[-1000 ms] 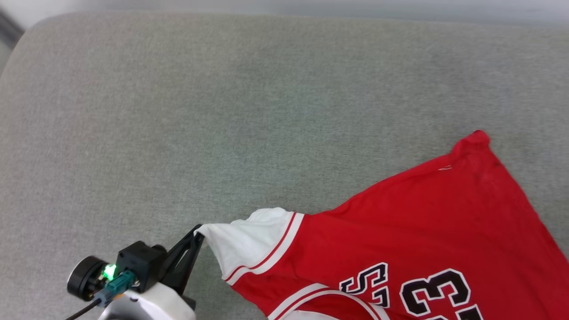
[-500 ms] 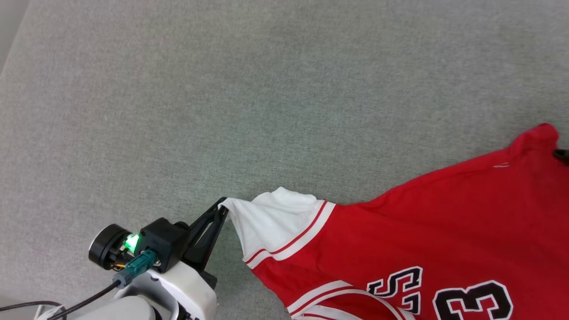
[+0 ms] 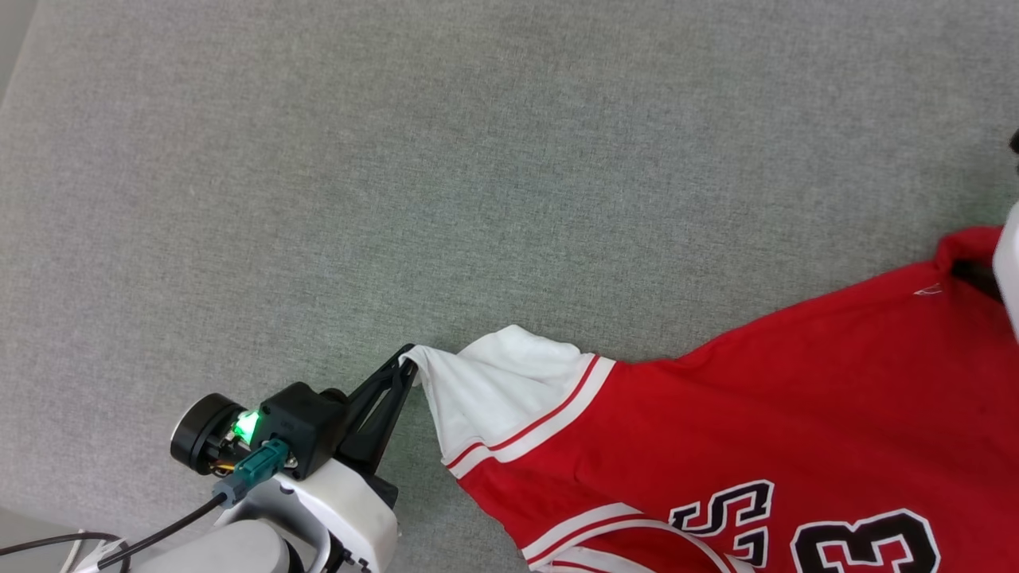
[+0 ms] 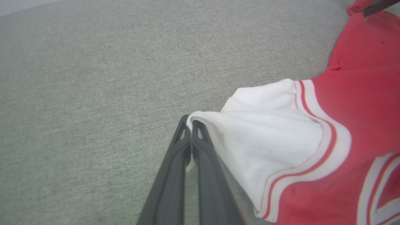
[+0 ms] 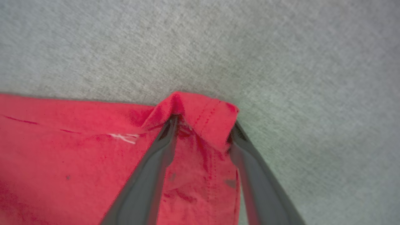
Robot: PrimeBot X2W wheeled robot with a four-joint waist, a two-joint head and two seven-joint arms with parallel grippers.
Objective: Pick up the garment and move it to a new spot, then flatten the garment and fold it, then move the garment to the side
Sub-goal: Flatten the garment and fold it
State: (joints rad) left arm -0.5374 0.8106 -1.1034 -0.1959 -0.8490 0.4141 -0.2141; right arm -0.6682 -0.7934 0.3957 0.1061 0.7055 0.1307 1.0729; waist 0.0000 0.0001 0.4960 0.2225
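Garment cropped btm-right, print half cut off

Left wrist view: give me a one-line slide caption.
Left gripper shut on the tip of the white sleeve, the red garment trailing right over the grey fabric surface.

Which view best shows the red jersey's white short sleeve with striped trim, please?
The left wrist view: the white short sleeve is close and central, tip pinched in the left gripper. The head view shows it whole but smaller; the right wrist view shows red hem.
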